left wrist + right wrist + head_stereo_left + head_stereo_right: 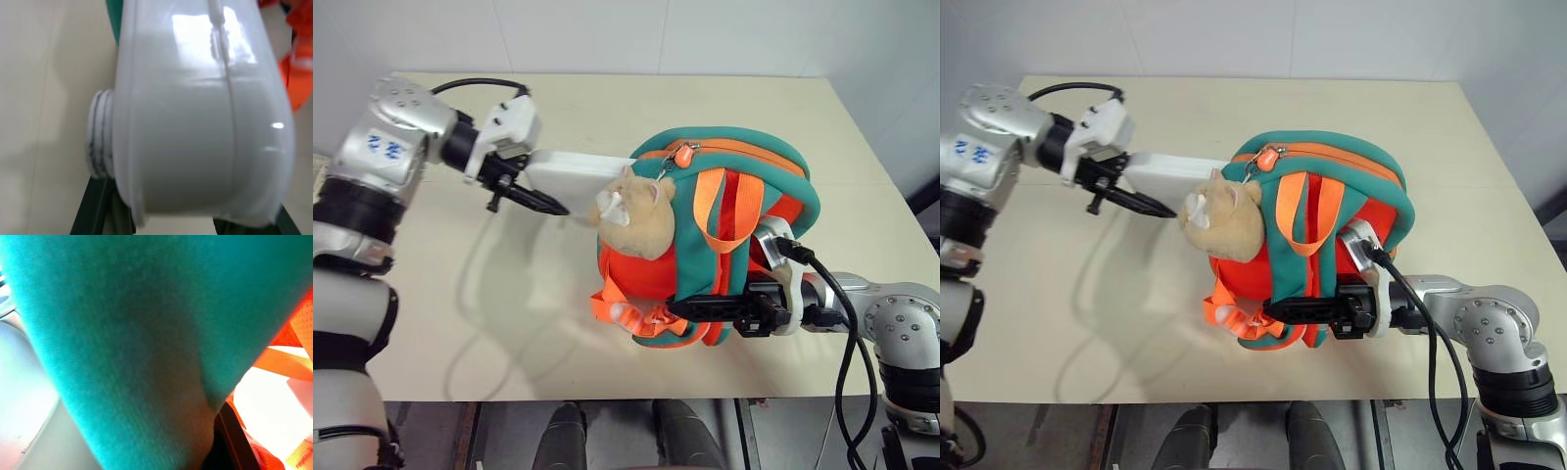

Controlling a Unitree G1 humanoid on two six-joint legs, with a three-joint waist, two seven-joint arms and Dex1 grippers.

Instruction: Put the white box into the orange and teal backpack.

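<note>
The orange and teal backpack [744, 157] stands on the table, with a tan plush toy [641, 220] hanging on its left side. My right gripper [690, 308] is shut on the backpack's lower teal trim [137, 333], with the fingers pointing left. To the backpack's left, my left gripper [533, 186] is shut on the white box [573, 176], which it holds in the air, lying flat. The box's far end reaches the backpack's teal edge just behind the toy's head. Up close, the box's glossy side [195, 122] sits between the left fingers.
The beige table [607, 98] runs to a white wall at the back, and its front edge lies just below the backpack. Orange straps [617, 304] dangle under the toy. A black cable [847, 333] loops off my right wrist.
</note>
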